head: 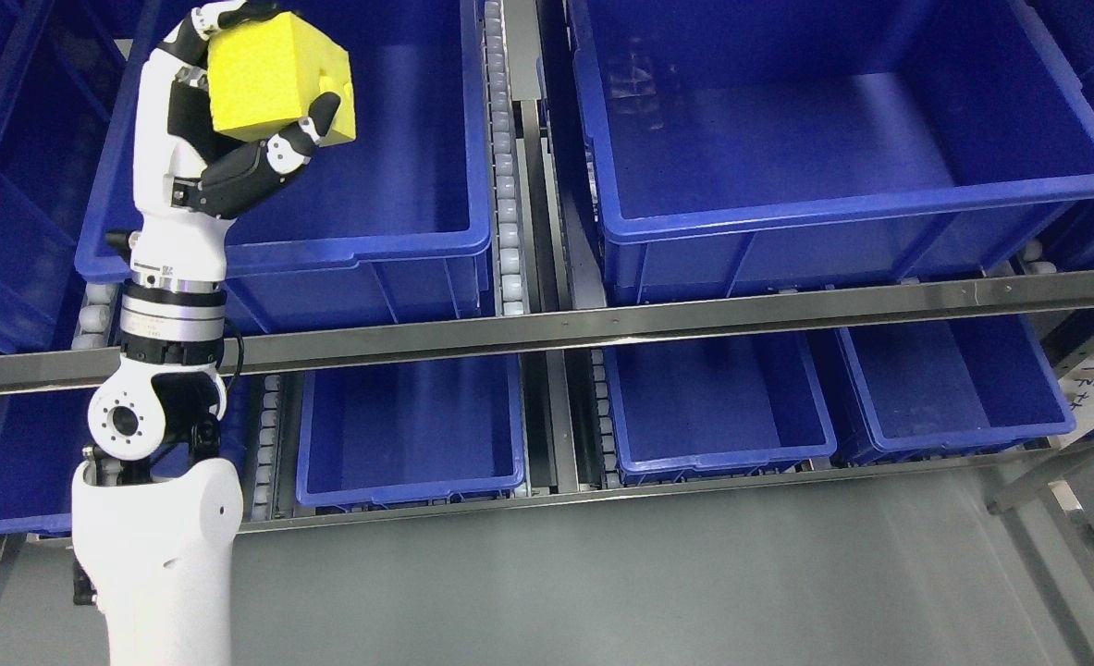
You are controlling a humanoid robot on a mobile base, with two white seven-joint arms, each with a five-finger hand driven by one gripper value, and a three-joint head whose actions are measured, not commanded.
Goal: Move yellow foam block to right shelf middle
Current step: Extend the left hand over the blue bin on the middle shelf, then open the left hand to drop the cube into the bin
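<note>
Blue bins line a roller shelf on two levels.
Block [274,79] sits gripped in the left hand [232,111], fingers curled around it, raised over the left upper bin [399,245]. Carry step, seemingly: next it must be released into that same bin.

One head camera here, looking steeply down at the shelf [547,326] from close range; the left robot hand [232,120] is raised at upper left, blue bins [842,203] spreading rightward and below it.
</note>
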